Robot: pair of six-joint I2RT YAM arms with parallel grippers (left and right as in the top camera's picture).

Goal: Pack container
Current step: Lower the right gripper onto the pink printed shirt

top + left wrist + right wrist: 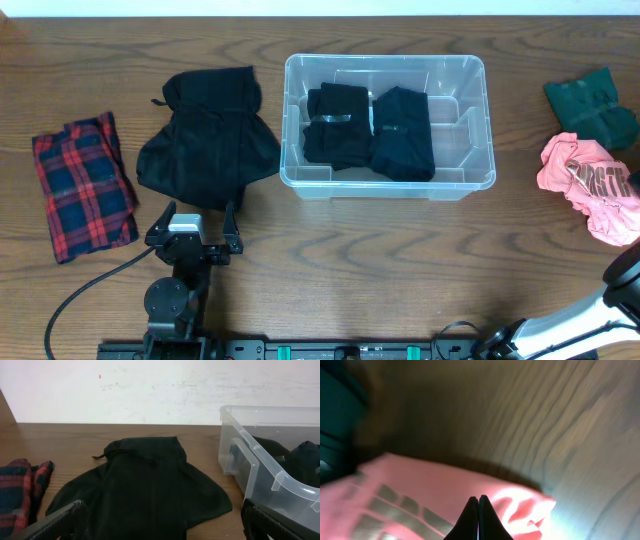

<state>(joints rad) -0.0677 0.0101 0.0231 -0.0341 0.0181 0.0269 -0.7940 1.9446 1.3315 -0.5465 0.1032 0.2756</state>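
Overhead: bright, even, sharp.
Left wrist: clear, evenly lit.
Right wrist: blurred, dark upper left, glare lower right.

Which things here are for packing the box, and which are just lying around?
For the job: box, folded black clothes already inside it, loose black top, checked cloth, pink shirt, green cloth, probably all for packing.
Just lying about: nothing.
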